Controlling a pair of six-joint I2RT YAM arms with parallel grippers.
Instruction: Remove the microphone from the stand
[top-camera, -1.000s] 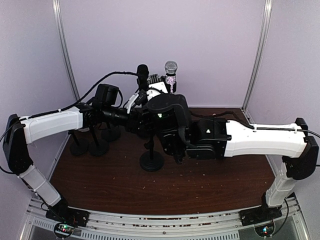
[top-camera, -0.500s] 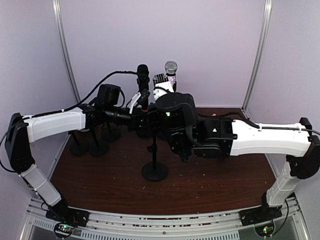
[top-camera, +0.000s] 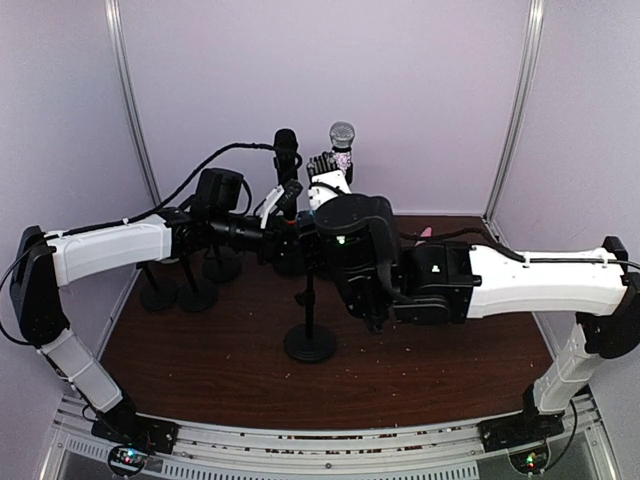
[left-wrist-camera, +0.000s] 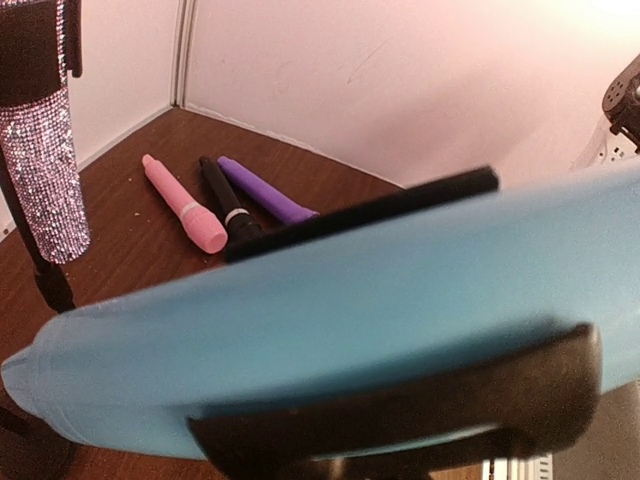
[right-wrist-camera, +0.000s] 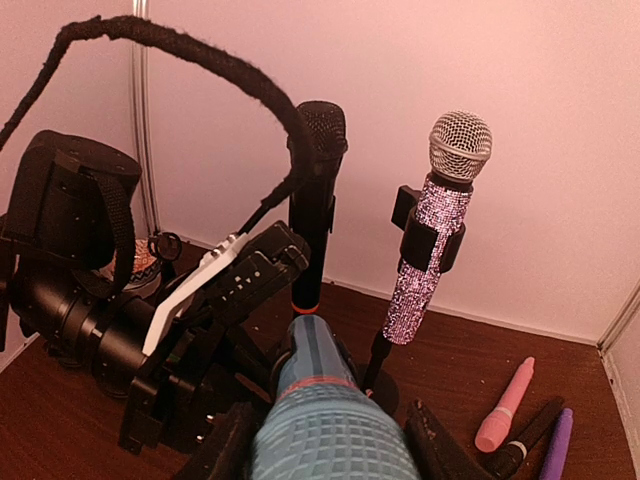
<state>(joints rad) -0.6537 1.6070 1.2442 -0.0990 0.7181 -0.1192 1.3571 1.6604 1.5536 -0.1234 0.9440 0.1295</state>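
Stand base (top-camera: 310, 342) shifted nearer; left hand (left-wrist-camera: 400, 310) clamped on the stand.

The blue microphone (right-wrist-camera: 318, 420) with a mesh head sits atop the upright, round-based black stand (top-camera: 309, 322) mid-table

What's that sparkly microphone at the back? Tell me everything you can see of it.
The sparkly microphone has a round silver mesh head and a handle covered in what look like rhinestones. It stands almost upright, head up, held by a black clip on a thin stand near the back wall, beside a black microphone. Only the clip touches it.
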